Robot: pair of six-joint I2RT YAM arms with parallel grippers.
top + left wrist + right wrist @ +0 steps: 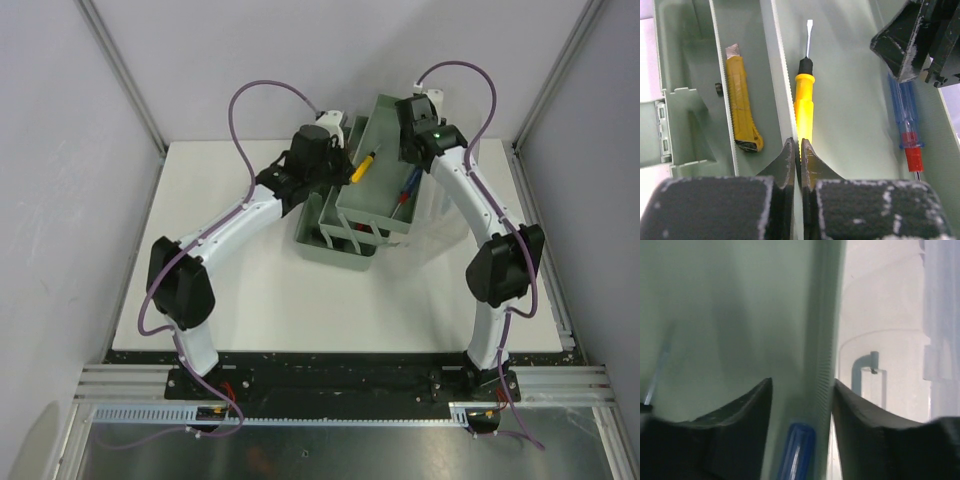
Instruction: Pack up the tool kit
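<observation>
Left fingers pinch one inner tray wall; right fingers straddle another.

I work over a white tabletop boxed in by pale grey wall panels (aluminium posts at the corners). Even light; metal sheet along the near edge.
</observation>
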